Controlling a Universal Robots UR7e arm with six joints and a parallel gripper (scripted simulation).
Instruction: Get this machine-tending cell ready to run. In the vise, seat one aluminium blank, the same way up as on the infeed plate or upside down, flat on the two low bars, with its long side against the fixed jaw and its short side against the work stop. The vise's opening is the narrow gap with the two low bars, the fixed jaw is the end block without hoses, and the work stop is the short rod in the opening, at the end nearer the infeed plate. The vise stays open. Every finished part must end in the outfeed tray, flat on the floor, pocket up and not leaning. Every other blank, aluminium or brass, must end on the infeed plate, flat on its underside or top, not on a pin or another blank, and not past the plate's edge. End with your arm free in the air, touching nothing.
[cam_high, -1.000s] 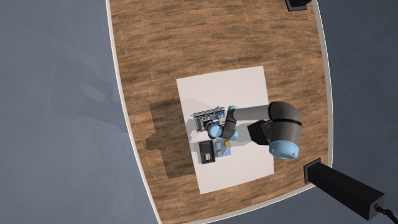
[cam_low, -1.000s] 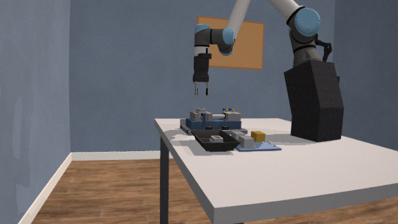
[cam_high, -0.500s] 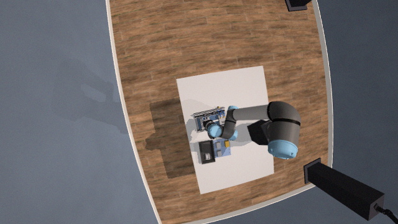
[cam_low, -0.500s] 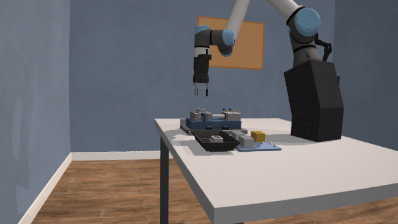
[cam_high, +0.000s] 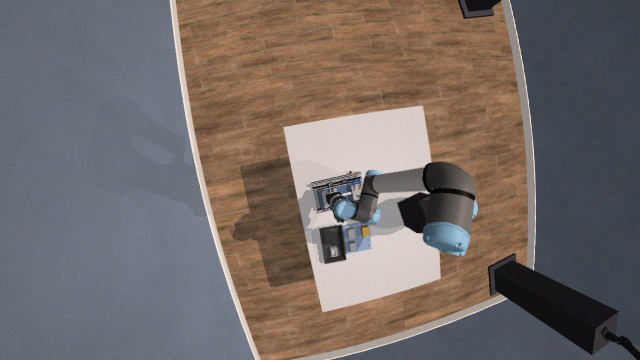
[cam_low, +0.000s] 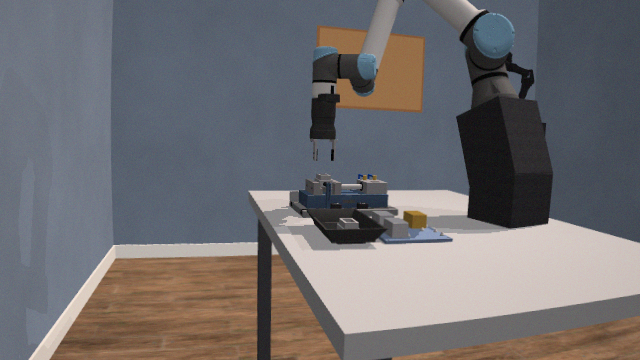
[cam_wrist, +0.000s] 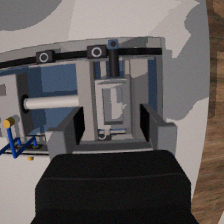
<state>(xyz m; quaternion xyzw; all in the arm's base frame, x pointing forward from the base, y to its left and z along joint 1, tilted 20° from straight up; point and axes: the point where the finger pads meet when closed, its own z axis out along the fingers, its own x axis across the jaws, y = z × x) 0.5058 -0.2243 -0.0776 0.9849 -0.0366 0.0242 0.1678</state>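
My gripper (cam_low: 323, 156) is open and empty. It hangs well above the left end of the blue vise (cam_low: 345, 194). In the wrist view the fingers frame a grey block with a pocket-like recess (cam_wrist: 112, 101), which sits in the vise opening below them; it also shows in the side view (cam_low: 323, 177). The black outfeed tray holds one grey finished part (cam_low: 348, 222), pocket up. The blue infeed plate (cam_low: 417, 235) carries grey aluminium blanks (cam_low: 395, 225) and a brass blank (cam_low: 415, 218).
The vise's pale rod (cam_wrist: 52, 103) and hose fittings (cam_wrist: 12, 137) lie to the left in the wrist view. The robot's black pedestal (cam_low: 505, 162) stands at the back right of the white table. The table's left edge (cam_low: 280, 235) is close to the vise and tray.
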